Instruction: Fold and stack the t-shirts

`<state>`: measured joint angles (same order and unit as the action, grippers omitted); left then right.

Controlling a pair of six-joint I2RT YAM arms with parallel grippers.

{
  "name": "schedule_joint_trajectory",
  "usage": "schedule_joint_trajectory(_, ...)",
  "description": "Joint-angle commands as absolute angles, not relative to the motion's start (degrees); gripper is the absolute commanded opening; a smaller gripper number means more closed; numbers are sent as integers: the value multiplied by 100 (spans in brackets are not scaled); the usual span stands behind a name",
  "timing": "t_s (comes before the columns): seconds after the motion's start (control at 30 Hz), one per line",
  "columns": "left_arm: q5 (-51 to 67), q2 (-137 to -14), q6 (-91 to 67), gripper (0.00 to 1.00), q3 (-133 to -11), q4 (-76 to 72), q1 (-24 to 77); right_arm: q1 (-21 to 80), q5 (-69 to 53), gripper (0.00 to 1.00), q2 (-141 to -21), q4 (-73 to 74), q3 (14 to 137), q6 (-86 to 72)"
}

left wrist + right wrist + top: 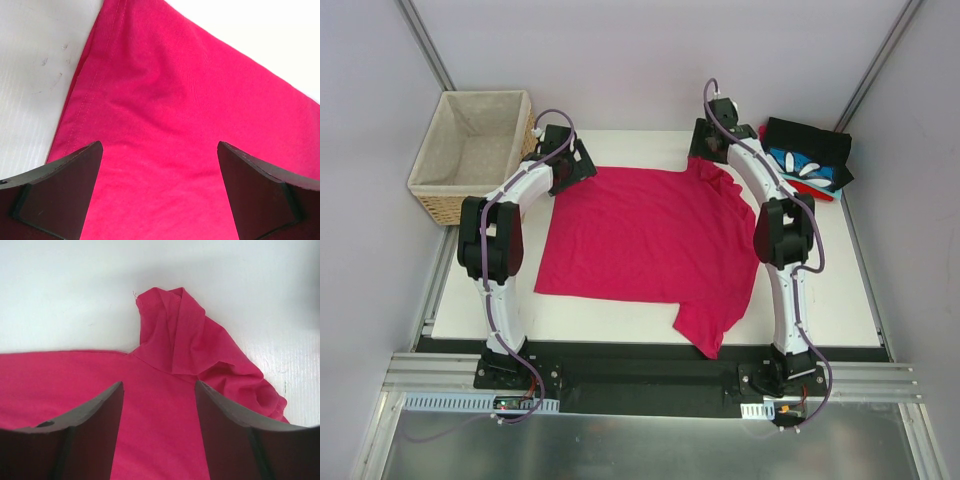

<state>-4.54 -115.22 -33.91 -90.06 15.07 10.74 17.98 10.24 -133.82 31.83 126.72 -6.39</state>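
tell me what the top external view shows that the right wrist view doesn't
Only top external: the wicker basket, the folded stack of shirts at the far right, and the whole outline of the pink t-shirt. Only right wrist: the far sleeve and its crumpled folds close up, just beyond the right gripper and its parted fingers. Both: the pink t-shirt lying on the white table.

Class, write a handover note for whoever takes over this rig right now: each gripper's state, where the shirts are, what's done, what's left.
Left gripper: open, above the pink t-shirt at its far left corner, holding nothing.
Right gripper: open, above the shirt's far right side, by its bunched sleeve.
Pink t-shirt: spread unfolded on the table.
Done: black, blue-printed and red shirts lie folded in a stack at the far right corner.
Left: straighten the sleeve, fold the pink shirt, add it to the stack.
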Motion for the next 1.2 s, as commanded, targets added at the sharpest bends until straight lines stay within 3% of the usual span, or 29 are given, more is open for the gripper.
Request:
schedule_joint_trajectory(0.0, -448, -11338, -3454, 99, -8921, 1336, 984, 1793, 1125, 58, -13614, 2971, 12858, -721)
schedule_joint_trajectory(0.43, -360, -11338, -3551, 99, -8877, 1257, 984, 1723, 1002, 54, -14027, 2962, 12964, -870)
schedule_joint_trajectory(0.7, -378, -11303, -3533, 99, -8842, 1239, 976, 1644, 967, 42, -14115, 2936, 12981, -949)
schedule_joint_trajectory(1.17, -387, -11294, -3524, 99, -8877, 1239, 940, 1573, 791, 40, -14431, 2953, 13087, -1134)
